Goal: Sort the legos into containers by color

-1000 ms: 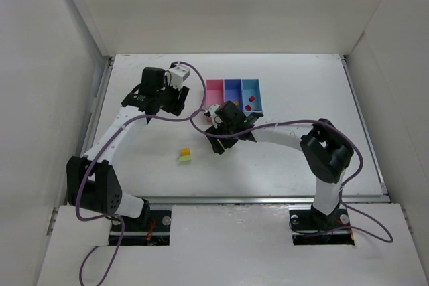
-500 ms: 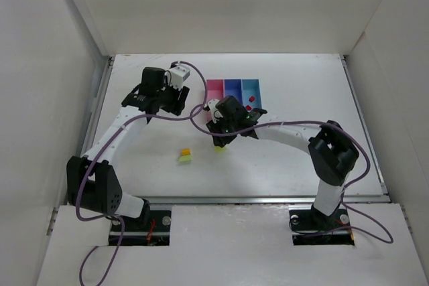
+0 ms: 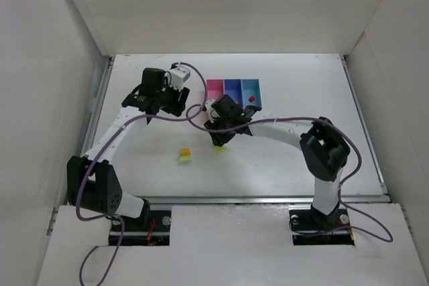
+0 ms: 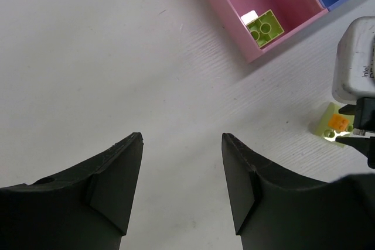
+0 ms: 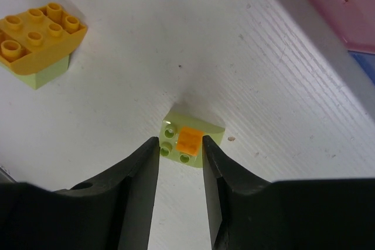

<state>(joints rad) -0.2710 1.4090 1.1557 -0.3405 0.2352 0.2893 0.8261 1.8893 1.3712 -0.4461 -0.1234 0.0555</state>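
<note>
K: Setting: white desk (image 3: 301, 78) boxed in by plain white walls (image 3: 234, 5). The containers (image 3: 232, 82) sit in a row at the far centre. Progress?

M: Partial. One lime green brick (image 4: 265, 27) lies in the pink bin (image 4: 224, 13). One red brick (image 3: 251, 99) shows in the light blue bin (image 3: 249, 86). The purple-blue bin (image 3: 232, 88) has its near end under the right arm (image 3: 288, 128), so its contents cannot be read from above.

K: Left on the desk?

M: Two items. A lime brick capped with an orange piece (image 5: 186, 140) sits just in front of the pink bin. A yellow-over-lime stack (image 5: 38, 39) lies farther toward the near edge, well apart from the bins. Both are mixed colours. Judged: they need splitting before binning.

K: Arm poses?

M: The right arm reaches leftward across the desk, wrist pitched down. The right tool (image 5: 179, 144) has its jaws parted to a narrow gap, tips flanking the near side of the capped brick. Contact is not confirmed; probably not clamped yet. The left arm (image 3: 110, 132) extends up the left side. The left tool (image 4: 181, 139) hangs half open over bare desk, holding nothing, with the pink bin ahead of it.

K: Step in hand?

M: Judged: pickup of the capped brick by the right arm.
</note>
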